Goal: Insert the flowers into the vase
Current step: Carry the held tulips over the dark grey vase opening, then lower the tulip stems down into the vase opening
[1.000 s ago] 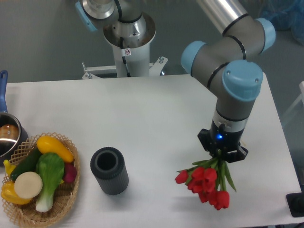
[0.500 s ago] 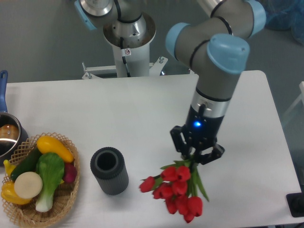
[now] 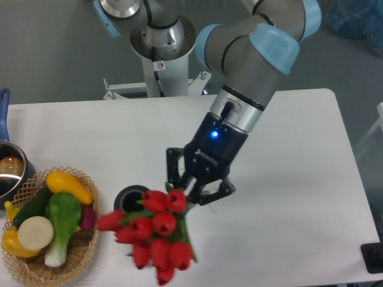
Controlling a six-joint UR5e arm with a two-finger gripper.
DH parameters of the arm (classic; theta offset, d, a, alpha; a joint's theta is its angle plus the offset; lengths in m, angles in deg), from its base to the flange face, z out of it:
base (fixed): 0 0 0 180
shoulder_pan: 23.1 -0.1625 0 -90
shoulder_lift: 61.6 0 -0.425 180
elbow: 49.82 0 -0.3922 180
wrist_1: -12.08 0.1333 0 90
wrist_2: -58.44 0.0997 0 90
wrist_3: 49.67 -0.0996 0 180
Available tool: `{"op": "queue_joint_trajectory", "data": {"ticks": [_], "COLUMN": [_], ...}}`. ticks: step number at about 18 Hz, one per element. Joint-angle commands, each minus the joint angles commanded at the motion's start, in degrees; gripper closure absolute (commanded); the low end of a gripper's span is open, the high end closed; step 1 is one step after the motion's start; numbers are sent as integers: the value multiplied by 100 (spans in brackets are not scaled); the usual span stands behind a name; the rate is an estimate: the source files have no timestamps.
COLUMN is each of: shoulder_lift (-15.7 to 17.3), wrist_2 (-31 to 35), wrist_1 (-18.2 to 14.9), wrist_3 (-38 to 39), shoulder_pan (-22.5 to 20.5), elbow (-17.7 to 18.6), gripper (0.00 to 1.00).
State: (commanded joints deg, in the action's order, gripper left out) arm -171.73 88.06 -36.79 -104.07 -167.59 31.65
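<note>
My gripper [image 3: 194,194] is shut on the green stems of the red tulips [image 3: 152,236], which hang toward the camera, lifted above the table. The bunch covers most of the dark grey ribbed vase [image 3: 128,197]; only part of its round rim shows, just left of the gripper and behind the blooms. The vase stands upright on the white table [image 3: 287,197]. The stem ends are hidden inside the gripper.
A wicker basket [image 3: 90,239] with yellow squash [image 3: 69,186], bok choy [image 3: 60,224] and other vegetables sits at the front left, close to the vase. A steel pot [image 3: 9,170] with a blue handle is at the left edge. The arm's base stands behind the table.
The gripper has carried the tulips leftward from the front right of the table to over the vase, and higher toward the camera. The vase and basket have not moved.
</note>
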Motion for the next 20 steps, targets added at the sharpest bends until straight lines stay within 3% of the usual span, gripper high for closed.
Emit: {"op": "queue_joint_trajectory", "data": {"ticks": [5, 8, 13, 20], "shoulder_lift": [26, 26, 18, 0], "wrist_2": [-798, -1273, -1915, -1995], "wrist_1": [131, 404, 422, 422], "wrist_3": [97, 62, 0, -26], "shoulder_pan": [44, 26, -26, -62], "elbow": [175, 404, 633, 642], "gripper": [100, 100, 100, 100]}}
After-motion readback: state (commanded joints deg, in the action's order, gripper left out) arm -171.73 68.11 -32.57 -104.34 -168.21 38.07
